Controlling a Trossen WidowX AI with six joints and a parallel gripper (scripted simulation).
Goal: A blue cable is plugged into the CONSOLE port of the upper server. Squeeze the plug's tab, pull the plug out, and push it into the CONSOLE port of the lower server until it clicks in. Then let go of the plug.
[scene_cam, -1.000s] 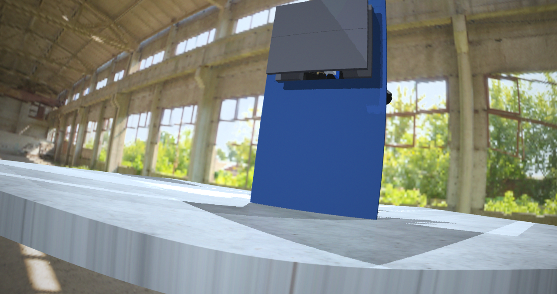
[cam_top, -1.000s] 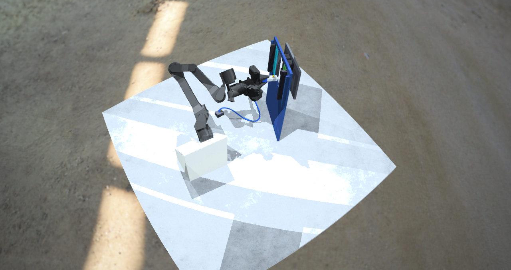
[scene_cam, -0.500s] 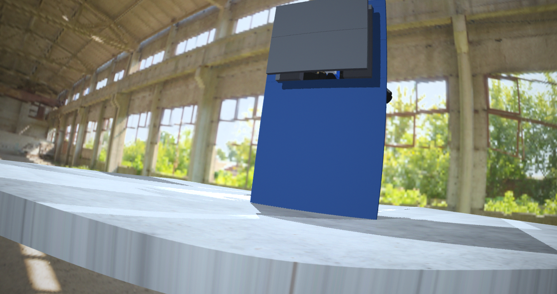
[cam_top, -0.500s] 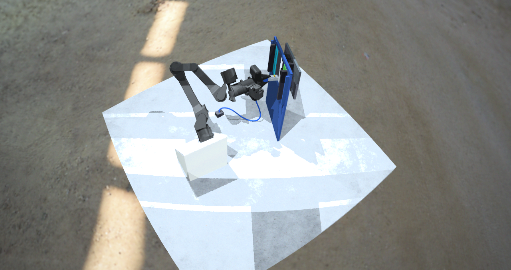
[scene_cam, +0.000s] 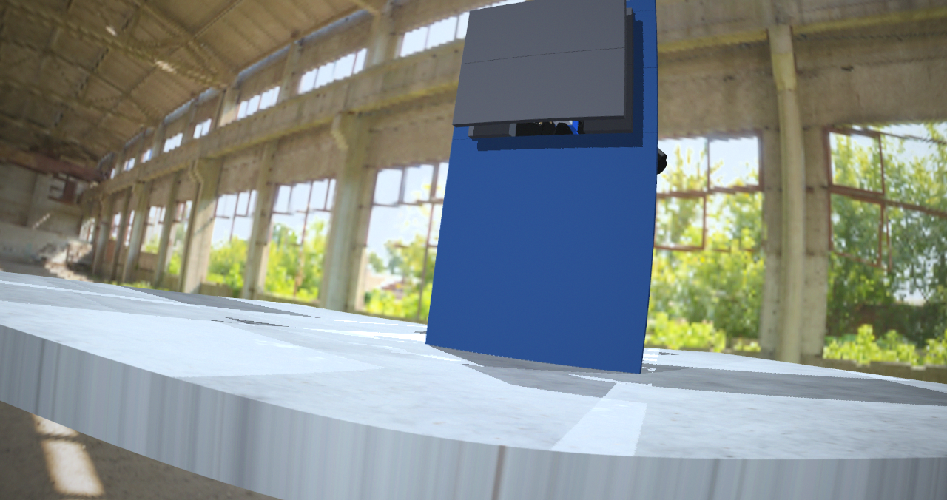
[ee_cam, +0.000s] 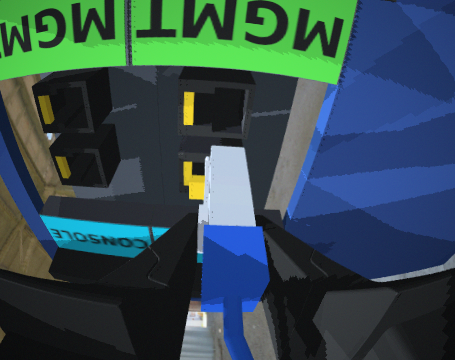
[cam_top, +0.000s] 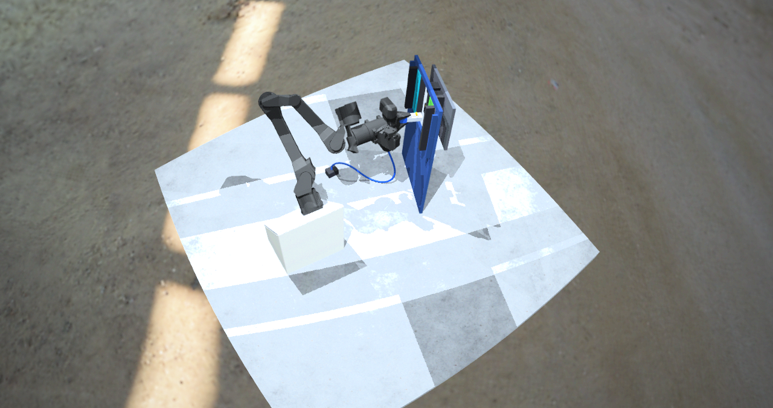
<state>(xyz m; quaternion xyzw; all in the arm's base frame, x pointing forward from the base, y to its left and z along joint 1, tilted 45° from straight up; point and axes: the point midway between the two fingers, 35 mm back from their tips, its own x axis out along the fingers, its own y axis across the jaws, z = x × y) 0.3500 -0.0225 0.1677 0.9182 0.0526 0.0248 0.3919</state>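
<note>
Our fingers grip the plug by its blue boot, probably light and stiff, its tab likely springy, the cable flexible.

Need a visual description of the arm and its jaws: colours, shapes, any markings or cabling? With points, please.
Arm [cam_top: 288, 140]: matte dark grey to black, slim squared links, rounded joint housings. Jaws: black, faceted, wide at the rear, tapering to narrow tips, a thin curved seam line on each. No lettering or cabling of its own that I can make out.
</note>
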